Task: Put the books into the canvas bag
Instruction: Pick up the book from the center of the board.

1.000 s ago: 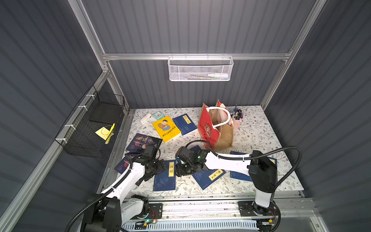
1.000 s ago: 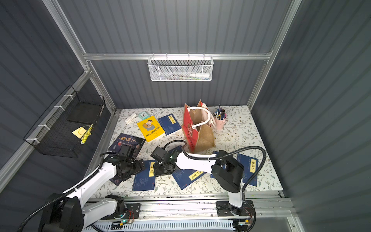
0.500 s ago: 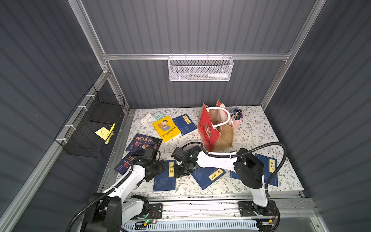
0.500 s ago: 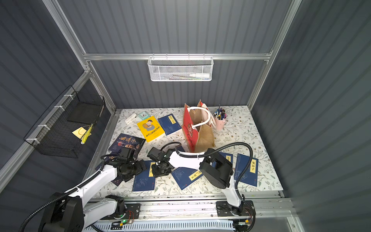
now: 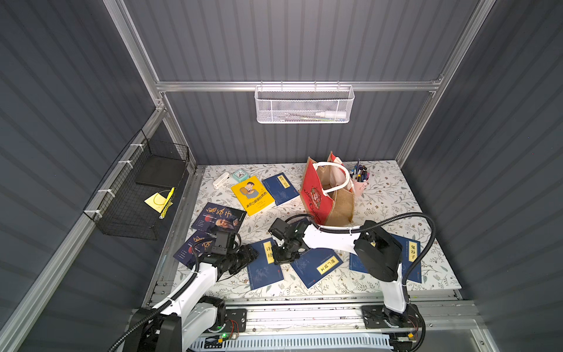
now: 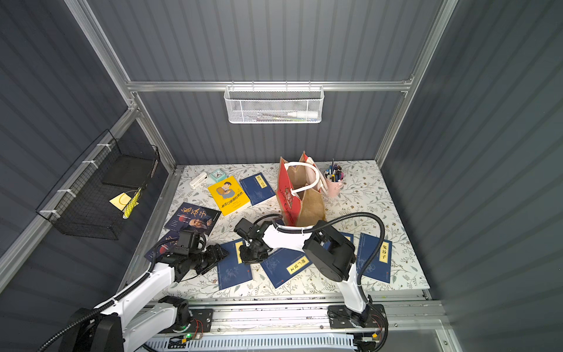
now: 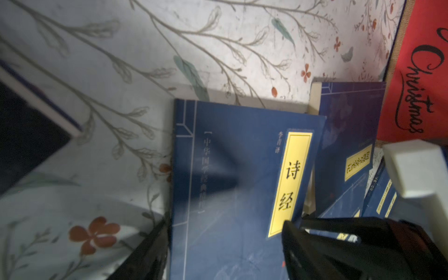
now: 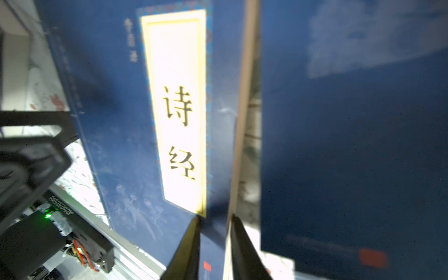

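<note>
The thin blue book (image 5: pixel 264 271) bears a yellow title label (image 5: pixel 268 253).

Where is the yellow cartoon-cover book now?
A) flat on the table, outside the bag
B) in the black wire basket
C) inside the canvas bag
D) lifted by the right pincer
A: the yellow cartoon book lies flat on the table beside a blue book, apart from the canvas bag.

I count at least five blue books (image 5: pixel 280 189), two dark navy books (image 5: pixel 219 218), one yellow book (image 5: pixel 253 195). Also one canvas bag (image 5: pixel 341 207), one pen cup (image 5: pixel 359 186), one clock (image 5: pixel 240 175), two wire baskets (image 5: pixel 304 105).
</note>
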Motion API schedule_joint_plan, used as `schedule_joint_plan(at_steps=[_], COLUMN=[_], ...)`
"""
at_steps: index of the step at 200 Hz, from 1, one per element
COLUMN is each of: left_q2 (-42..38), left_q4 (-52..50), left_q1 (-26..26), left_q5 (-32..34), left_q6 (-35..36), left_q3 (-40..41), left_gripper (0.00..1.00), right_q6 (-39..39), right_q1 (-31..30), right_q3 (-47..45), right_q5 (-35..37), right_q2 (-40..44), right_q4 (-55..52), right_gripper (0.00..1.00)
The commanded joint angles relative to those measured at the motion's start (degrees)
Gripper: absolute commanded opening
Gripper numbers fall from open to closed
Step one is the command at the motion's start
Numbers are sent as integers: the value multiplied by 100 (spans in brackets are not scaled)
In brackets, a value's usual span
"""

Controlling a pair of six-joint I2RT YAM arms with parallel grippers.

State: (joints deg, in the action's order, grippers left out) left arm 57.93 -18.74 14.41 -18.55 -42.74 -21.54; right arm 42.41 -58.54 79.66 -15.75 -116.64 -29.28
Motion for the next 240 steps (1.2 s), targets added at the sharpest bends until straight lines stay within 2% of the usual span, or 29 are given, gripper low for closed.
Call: schedule_joint_plan(at_steps=[1,53,71,100,144,158,179,193,217,240], left_q2=[-88,-324,-424,-715,-691,-631,-738,-826,-831,-615], left_q4=[302,1050,1429,1987,1824,1641,918,179,-958,-1485], left_q1=[35,35,35,35,35,35,35,35,35,35], left_q5=[-1027,-1559,-1641,-1680,-1930,-1946,-1649,-1312,-635,-189], left_q6=[-157,-417,-619,-963,-807,-752,-436,-81,467,795], left_q3=[237,539,670,805,623,567,269,-129,-1017,-1897], left_gripper=[72,67,60,44,31,22,0,0,0,0], right_q6=[-104,-40,-24,94,241,233,88,-135,-713,-1467], right_q1=[42,159,166,165,194,194,195,194,189,230], right_q3=[-154,-484,-546,-701,-839,-809,-703,-563,-81,832], right_q5=[-175,-522,-583,-770,-1033,-1006,-832,-659,-301,641], right_q2=[-8,36,36,96,125,145,295,542,1194,1740], right_q4=[113,300,300,693,1099,1078,891,660,-140,-1255], right_gripper=[21,19,19,18,18,18,18,20,32,47])
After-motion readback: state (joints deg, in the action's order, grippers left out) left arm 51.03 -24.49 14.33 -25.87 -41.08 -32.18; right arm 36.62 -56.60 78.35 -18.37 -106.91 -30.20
